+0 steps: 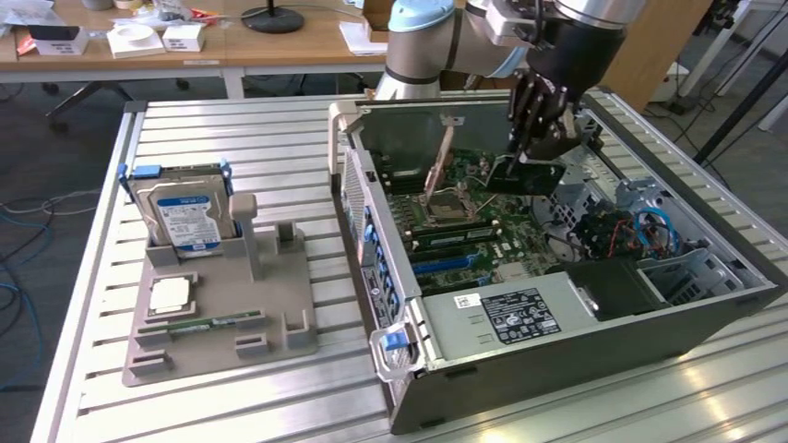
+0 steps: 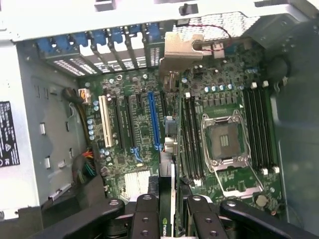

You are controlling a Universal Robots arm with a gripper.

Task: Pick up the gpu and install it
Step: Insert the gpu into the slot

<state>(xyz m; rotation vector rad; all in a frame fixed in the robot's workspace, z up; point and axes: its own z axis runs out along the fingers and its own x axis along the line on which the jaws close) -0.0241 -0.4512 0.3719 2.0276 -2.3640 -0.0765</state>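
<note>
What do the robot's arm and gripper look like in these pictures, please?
The arm is built of silver-grey metal tubes with a light blue joint cap, and its wrist end is black. The gripper is black too. Its fingers are made of linked segments joined by round pivot pins.

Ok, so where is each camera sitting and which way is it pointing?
Exterior view: off the arm, high over the table, looking down at the open computer case and the parts holder; the arm and gripper show.
Wrist view: on the wrist, looking down past the fingers into the case at the motherboard.
Shared: the motherboard, the inside of the case, and the gpu clamped in the gripper.
</note>
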